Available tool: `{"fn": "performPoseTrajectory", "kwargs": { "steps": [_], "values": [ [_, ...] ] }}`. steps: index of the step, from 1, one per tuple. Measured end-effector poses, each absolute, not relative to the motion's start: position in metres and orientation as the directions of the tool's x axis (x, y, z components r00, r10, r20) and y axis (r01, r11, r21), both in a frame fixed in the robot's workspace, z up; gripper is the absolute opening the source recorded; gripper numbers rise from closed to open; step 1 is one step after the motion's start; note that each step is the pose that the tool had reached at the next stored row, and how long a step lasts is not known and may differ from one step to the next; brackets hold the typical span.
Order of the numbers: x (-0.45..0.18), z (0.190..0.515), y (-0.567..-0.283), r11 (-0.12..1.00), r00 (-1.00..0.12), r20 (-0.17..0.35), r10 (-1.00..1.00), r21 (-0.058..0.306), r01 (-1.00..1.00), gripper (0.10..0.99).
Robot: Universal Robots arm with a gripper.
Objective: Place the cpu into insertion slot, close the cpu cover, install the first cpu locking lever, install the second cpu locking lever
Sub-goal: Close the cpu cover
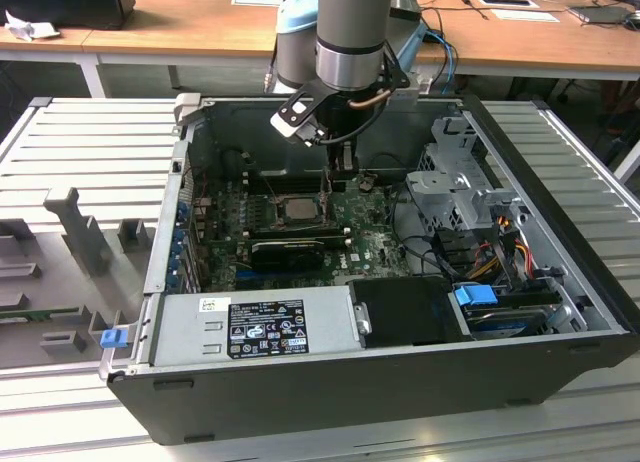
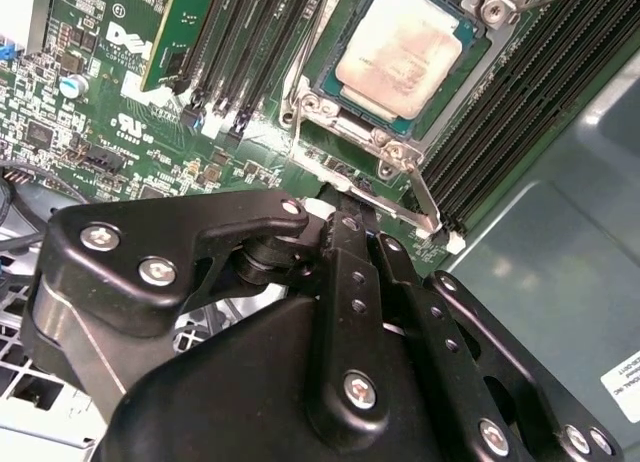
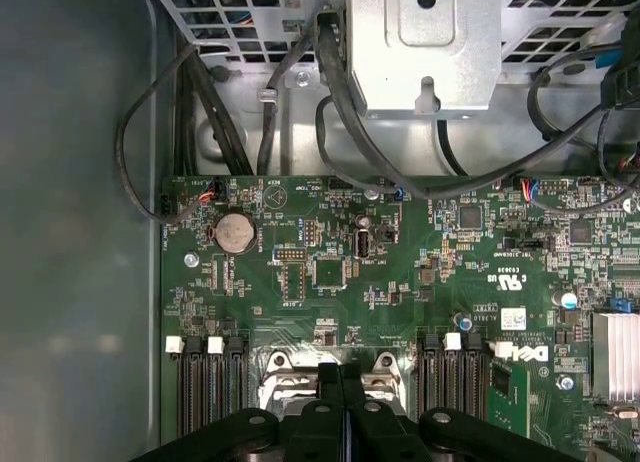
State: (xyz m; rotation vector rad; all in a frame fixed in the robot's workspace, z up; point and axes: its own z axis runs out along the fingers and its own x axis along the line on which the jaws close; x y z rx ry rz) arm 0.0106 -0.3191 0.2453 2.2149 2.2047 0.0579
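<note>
Silver-grey square cpu sits in the dark, metal-rimmed insertion slot mid-way across the green motherboard.
Its thin silvery cpu cover stands open beside it. Beyond, toward the board's far edge, the black gripper has its fingers pinched together beside a thin steel locking lever; it grips nothing.

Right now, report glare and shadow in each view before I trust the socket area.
Second wrist view: cpu evenly lit, mild sheen, no harsh glare. Exterior view: case interior dim beneath the arm, desk behind brighter. First wrist view: motherboard evenly lit, metal bracket bright, case floor beside it dark.
</note>
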Motion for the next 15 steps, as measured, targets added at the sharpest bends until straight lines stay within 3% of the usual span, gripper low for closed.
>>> {"fn": "performPoseTrajectory", "kwargs": {
  "steps": [15],
  "values": [
    [-0.001, 0.244, -0.319, -0.005, 0.004, 0.016, 1.000, 0.037, 0.999, 0.106]
  ]
}}
